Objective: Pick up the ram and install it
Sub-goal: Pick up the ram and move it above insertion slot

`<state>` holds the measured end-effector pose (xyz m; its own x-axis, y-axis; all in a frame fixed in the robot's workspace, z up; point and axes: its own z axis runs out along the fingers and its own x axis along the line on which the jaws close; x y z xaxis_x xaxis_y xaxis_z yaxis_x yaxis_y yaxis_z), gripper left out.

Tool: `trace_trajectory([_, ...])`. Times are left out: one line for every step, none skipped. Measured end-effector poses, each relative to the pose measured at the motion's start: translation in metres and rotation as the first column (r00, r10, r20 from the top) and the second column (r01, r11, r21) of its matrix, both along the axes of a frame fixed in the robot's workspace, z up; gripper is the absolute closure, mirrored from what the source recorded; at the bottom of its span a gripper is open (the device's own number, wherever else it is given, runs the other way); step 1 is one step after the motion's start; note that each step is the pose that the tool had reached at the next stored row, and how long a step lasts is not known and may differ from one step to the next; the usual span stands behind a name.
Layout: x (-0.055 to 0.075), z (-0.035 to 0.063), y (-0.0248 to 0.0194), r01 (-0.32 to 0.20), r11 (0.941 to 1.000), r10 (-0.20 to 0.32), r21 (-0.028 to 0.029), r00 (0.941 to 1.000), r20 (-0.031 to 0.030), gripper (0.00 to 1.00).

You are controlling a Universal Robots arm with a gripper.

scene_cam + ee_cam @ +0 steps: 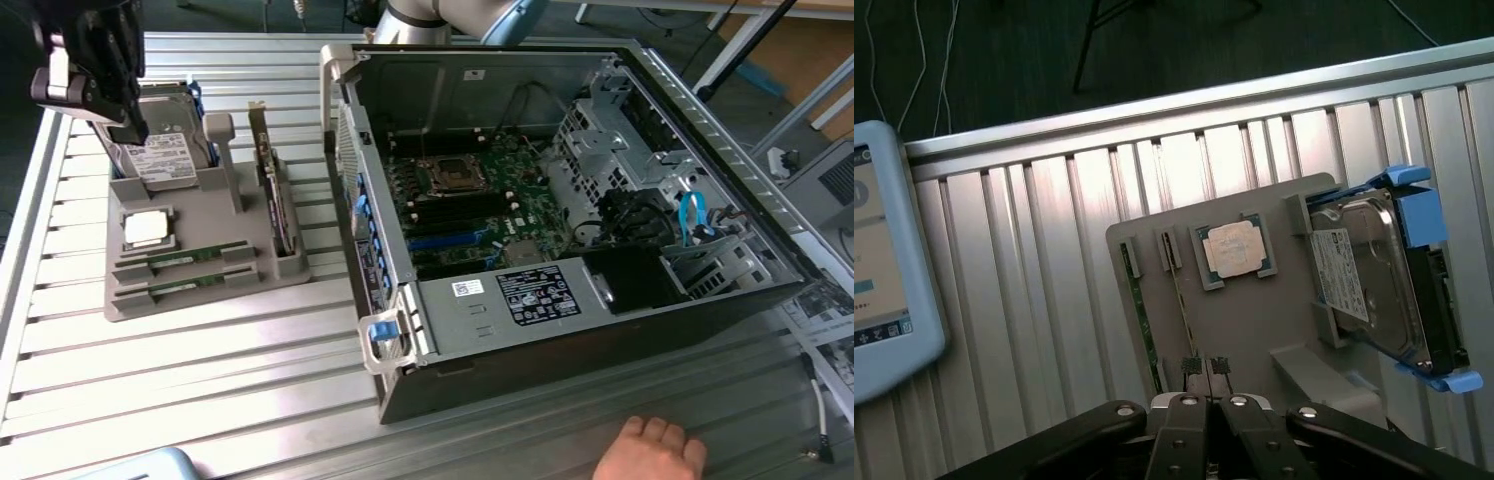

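On the ribbed metal tabletop point(200, 370), we see a grey tray point(1254, 330) slotting two thin green ram sticks point(183, 260); our hand point(1206, 372) hangs above, shut and empty.

arm point(447, 14): grey link at 12 o'clock in the exterior view | gripper point(131, 128): at 10 o'clock, raised, pointing down | fingers point(1182, 428): closed tight, tips touching side by side, black side links spread outward

Ribbed metal tabletop point(200, 370). Directly on it: a grey parts tray point(200, 300) toward the exterior view's left, an open computer case point(534, 360) just beside it, and a pale blue device point(134, 468) at the near edge.
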<state>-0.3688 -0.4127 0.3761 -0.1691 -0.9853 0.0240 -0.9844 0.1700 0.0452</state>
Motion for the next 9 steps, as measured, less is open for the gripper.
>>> trace_trajectory([0.0000,0.0000,0.0000,0.000,1.0000,0.000,0.0000,1.0000,0.0000,0.89])
trace_trajectory([0.0000,0.0000,0.0000,-0.003,1.0000,0.003,0.0000,1.0000,0.0000,0.89])
trace_trajectory([0.0000,0.0000,0.0000,-0.013,0.9999,0.013,0.0000,0.9999,0.0000,0.89])
trace_trajectory([-0.0001,0.0000,0.0000,-0.025,0.9997,0.025,0.0000,0.9997,-0.0001,0.89])
trace_trajectory([-0.0001,0.0000,0.0000,-0.034,0.9994,0.034,0.0000,0.9994,0.0000,0.89])
trace_trajectory([0.0000,-0.0001,0.0000,-0.046,0.9990,0.046,0.0001,0.9990,0.0001,0.89])
trace_trajectory([0.0000,0.0000,0.0000,-0.058,0.9983,0.058,0.0000,0.9983,0.0000,0.89])
trace_trajectory([0.0000,0.0000,0.0000,-0.070,0.9976,0.070,0.0000,0.9976,0.0000,0.89])
trace_trajectory([0.0000,0.0000,0.0000,-0.085,0.9964,0.085,0.0000,0.9964,0.0000,0.89])
